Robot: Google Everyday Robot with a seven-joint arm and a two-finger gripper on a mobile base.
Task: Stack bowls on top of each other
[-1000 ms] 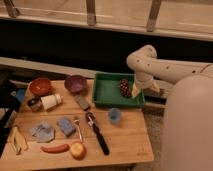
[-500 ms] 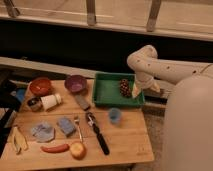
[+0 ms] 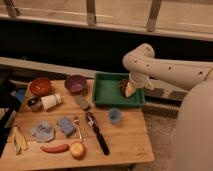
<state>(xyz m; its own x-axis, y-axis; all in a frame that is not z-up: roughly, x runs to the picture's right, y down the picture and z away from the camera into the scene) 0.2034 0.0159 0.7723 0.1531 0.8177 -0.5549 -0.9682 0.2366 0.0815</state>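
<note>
Bowls first: the orange-red bowl (image 3: 40, 86) and the purple bowl (image 3: 75, 83) sit near each other on the worktop (image 3: 125, 142), well apart from my pincer (image 3: 131, 88), which hangs released, gripping nothing, over the green tray (image 3: 106, 91). Both look like light, stiff, rather slick plastic, so I judge the rim the best place to pinch. No brand, label or writing can be read anywhere.

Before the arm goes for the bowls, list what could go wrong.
The end effector hangs over the green tray, away from both bowls; a low sweep across could clip the tray's rim.
The purple bowl and orange-red bowl sit apart near the back edge of the table; a bad grasp could push one off.
The white cup and metal cup lie close by the orange-red bowl and could get knocked.
</note>
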